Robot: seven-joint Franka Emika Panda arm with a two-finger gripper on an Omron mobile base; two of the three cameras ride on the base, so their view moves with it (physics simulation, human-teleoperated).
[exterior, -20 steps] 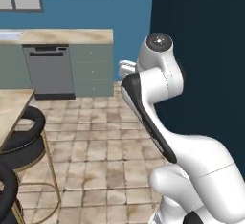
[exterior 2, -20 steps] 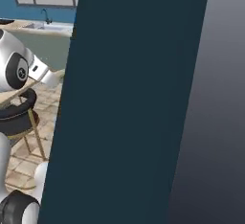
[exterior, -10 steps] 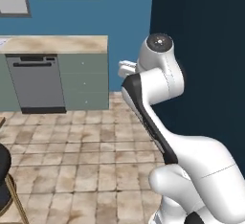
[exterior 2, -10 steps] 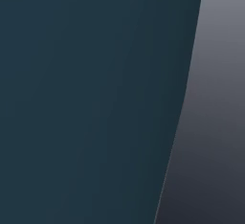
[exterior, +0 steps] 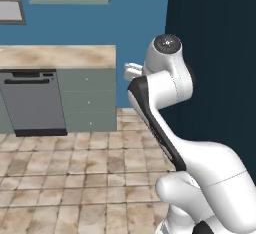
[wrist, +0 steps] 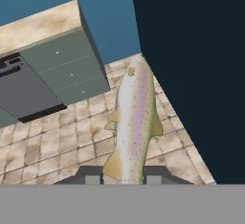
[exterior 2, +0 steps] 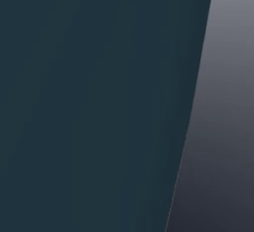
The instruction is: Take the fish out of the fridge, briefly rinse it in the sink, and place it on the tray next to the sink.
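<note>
The fish (wrist: pixel 134 122), pale silver with a pink stripe and dark speckles, hangs lengthwise in the hand view. My gripper (wrist: pixel 122 177) is shut on its tail end, and its head points away over the tiled floor. The fish's right flank passes close to a tall dark panel (wrist: pixel 196 74). In the left base view my arm (exterior: pixel 165 93) is folded up high, with its wrist toward the counter's end. The sink and the tray are out of view. I cannot tell whether the grey surface (exterior 2: pixel 223 127) in the right base view belongs to the fridge.
A dark grey dishwasher (exterior: pixel 32 100) sits under a beige counter (exterior: pixel 60 55) beside green drawers (exterior: pixel 87 100). The dark panel (exterior: pixel 215 53) rises just right of the arm and covers most of the right base view (exterior 2: pixel 99 102). Open tiled floor (exterior: pixel 75 178) lies to the left.
The whole picture has shifted, so the base has moved: counter and dishwasher slid left in the left base view and the stools left it. The arm keeps its pose.
</note>
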